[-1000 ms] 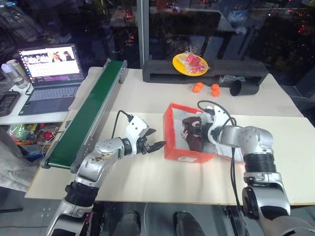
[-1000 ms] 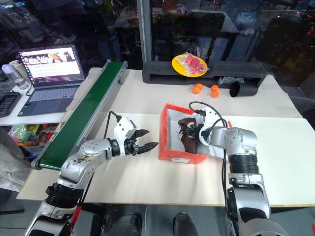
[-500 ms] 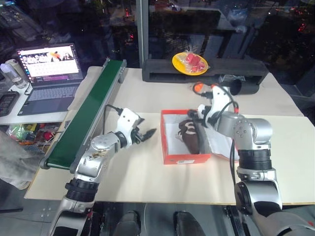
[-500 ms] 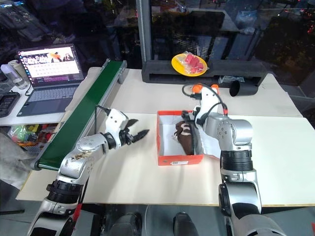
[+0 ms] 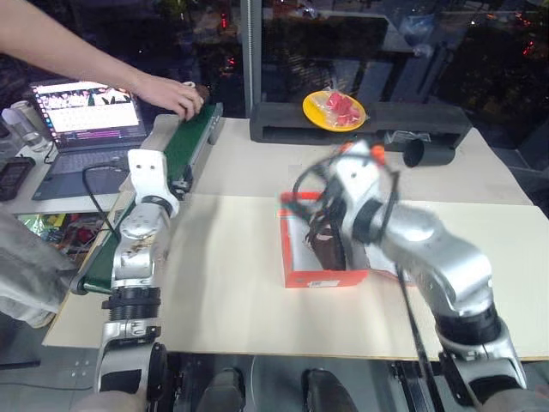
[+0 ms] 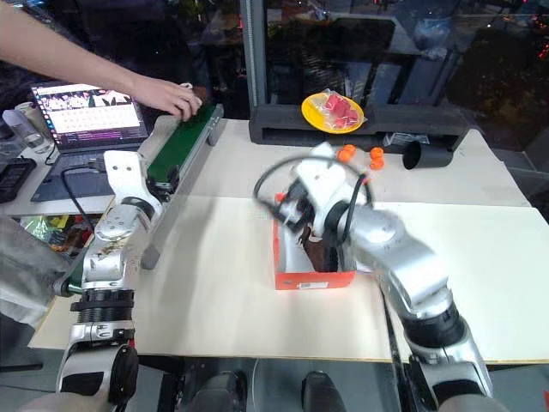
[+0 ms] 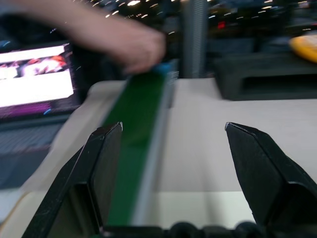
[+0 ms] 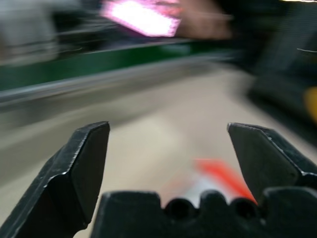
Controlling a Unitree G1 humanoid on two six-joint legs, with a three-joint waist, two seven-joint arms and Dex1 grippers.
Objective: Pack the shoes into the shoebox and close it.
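The orange-red shoebox [image 5: 296, 257] stands open at the table's middle with a dark brown shoe [image 5: 328, 246] lying inside. My right arm sweeps blurred above the box. Its gripper [image 8: 168, 126] is open and empty, and an orange corner of the shoebox [image 8: 223, 178] lies below its fingers. My left gripper [image 7: 173, 126] is raised at the left beside the green conveyor belt [image 7: 133, 129]. It points level along the belt, open, with nothing between its fingers.
A person's hand [image 5: 171, 93] rests on the far end of the conveyor [image 5: 159, 193]. A laptop [image 5: 81, 116] sits at the far left. A black block [image 5: 283, 120], a yellow plate [image 5: 334, 110], orange balls [image 6: 373, 157] and a black cup [image 5: 426, 153] line the back.
My right gripper let go of the shoe, opened, and rose up and leftward out of the box. My left arm swung left and up to the conveyor. A person's arm reached in.
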